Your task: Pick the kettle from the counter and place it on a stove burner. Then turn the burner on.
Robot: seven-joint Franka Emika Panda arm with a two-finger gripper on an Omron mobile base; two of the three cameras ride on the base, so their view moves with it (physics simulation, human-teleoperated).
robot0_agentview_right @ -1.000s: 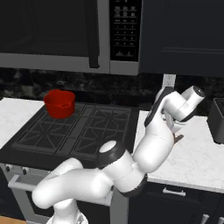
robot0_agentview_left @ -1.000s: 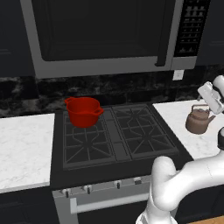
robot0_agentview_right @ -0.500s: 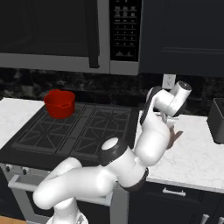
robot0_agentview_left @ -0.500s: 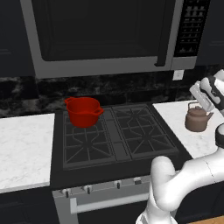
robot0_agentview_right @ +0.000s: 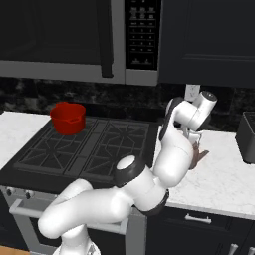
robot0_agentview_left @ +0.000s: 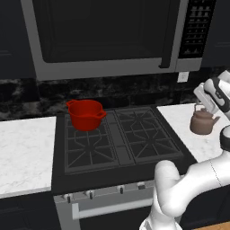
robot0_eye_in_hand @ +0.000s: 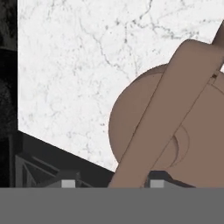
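Left base view: you have the red pot (robot0_agentview_left: 85, 114) on the back left burner (robot0_agentview_left: 85, 130), then the kettle (robot0_agentview_left: 203, 120) on the counter (robot0_agentview_left: 184, 117) right of the stove. In the hand view, the gripper (robot0_eye_in_hand: 109, 183) straddles the kettle's handle (robot0_eye_in_hand: 168, 113); you cannot tell whether it has clamped.

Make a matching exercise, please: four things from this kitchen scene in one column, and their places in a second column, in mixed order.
Things:
1. kettle
2. red pot
3. microwave
4. hand

Places:
A. on the back left burner of the stove
B. on the white counter, right of the stove
C. right at the kettle's arched handle
D. on the wall, above the stove

Pairs: 1-B, 2-A, 3-D, 4-C
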